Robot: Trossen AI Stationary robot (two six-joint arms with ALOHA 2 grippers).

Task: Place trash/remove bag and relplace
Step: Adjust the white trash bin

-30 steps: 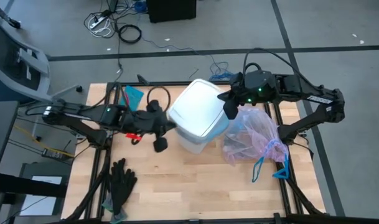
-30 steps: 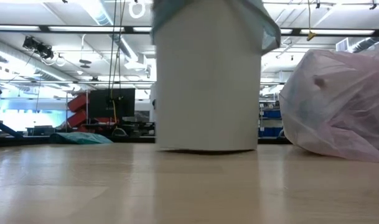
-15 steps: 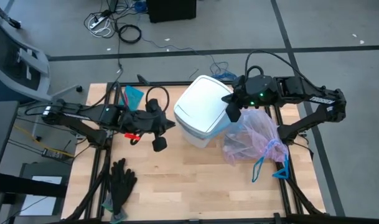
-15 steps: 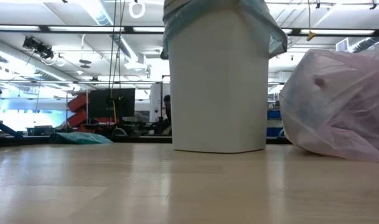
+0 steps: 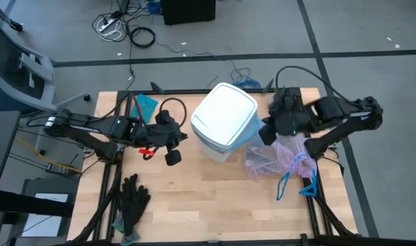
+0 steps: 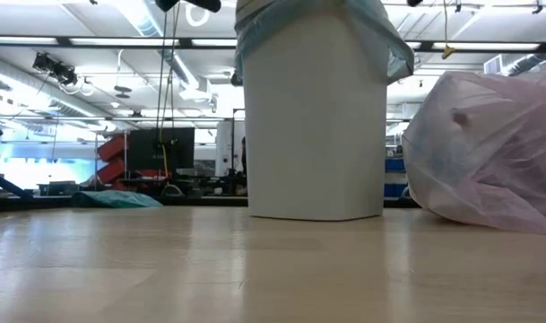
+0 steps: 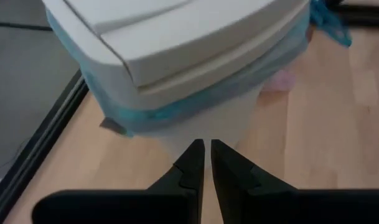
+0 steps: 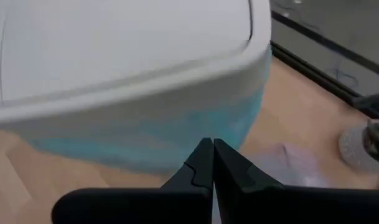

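Observation:
A white lidded bin (image 5: 225, 123) stands upright on its base (image 6: 316, 213) in the middle of the table. A light-blue liner (image 7: 195, 102) shows under its lid. To its right the stuffed pink bag (image 5: 279, 156) lies on its side on the wood, its blue ties (image 5: 296, 183) trailing toward the near edge. The trash is hidden; only dim shapes show through the bag. My left gripper (image 5: 186, 137) hovers shut just left of the bin (image 7: 177, 37), holding nothing. My right gripper (image 5: 266, 131) hangs shut between bin and bag, clear of both.
Black gloves (image 5: 132, 198) lie at the near left. A teal bag (image 5: 147, 104) sits at the far left corner. Bare wood (image 5: 214, 198) stretches along the near edge. Black frame rails (image 5: 310, 137) border the table's sides.
The bin, tipped a second ago, has come upright and shifted a little toward the table's right. My right gripper has drawn away from the bin's far right rim toward the right and near edges, turning at the wrist, and now hangs over the pink bag's edge.

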